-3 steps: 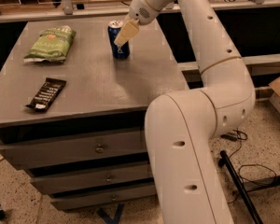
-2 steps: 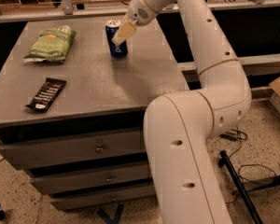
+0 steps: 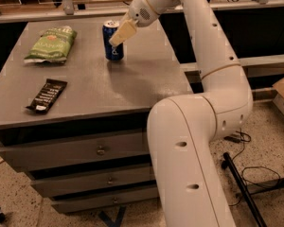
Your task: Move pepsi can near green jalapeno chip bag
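Note:
The pepsi can (image 3: 111,51) stands upright on the grey cabinet top (image 3: 132,79), towards the back middle. My gripper (image 3: 113,38) reaches down from the upper right and is shut on the can. One beige finger (image 3: 123,32) lies across the can's right front; the other finger is hidden behind the can. The green jalapeno chip bag (image 3: 52,44) lies flat at the back left of the top, about a can's height to the left of the can.
A flat black bar wrapper (image 3: 46,95) lies near the front left of the top. Drawers (image 3: 99,150) are below the front edge. My arm's large white links (image 3: 194,141) fill the right side. Cables and a black stand leg (image 3: 241,183) lie on the floor at the right.
The gripper and the pepsi can have moved together a little to the left, towards the chip bag. The bag and the wrapper have not moved.

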Robot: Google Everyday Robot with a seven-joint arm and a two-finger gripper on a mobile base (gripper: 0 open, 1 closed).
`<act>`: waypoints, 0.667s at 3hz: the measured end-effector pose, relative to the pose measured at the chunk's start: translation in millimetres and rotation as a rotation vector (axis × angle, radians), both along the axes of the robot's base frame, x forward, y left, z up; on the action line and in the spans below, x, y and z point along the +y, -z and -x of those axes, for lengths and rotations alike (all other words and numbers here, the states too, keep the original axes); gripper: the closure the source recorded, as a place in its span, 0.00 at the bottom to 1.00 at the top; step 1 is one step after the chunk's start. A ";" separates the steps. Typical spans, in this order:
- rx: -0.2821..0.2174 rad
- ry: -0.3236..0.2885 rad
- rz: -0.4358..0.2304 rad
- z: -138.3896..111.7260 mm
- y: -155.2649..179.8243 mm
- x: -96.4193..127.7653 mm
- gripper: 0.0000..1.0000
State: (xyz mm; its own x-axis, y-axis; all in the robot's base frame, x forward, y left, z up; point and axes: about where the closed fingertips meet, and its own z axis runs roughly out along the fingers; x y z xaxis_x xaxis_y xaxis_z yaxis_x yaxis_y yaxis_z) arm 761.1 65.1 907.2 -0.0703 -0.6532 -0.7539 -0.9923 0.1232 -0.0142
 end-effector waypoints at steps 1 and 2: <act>-0.001 0.002 -0.004 -1.6 0.7 2.3 1.00; -0.046 0.034 -0.107 -22.8 -8.4 25.2 1.00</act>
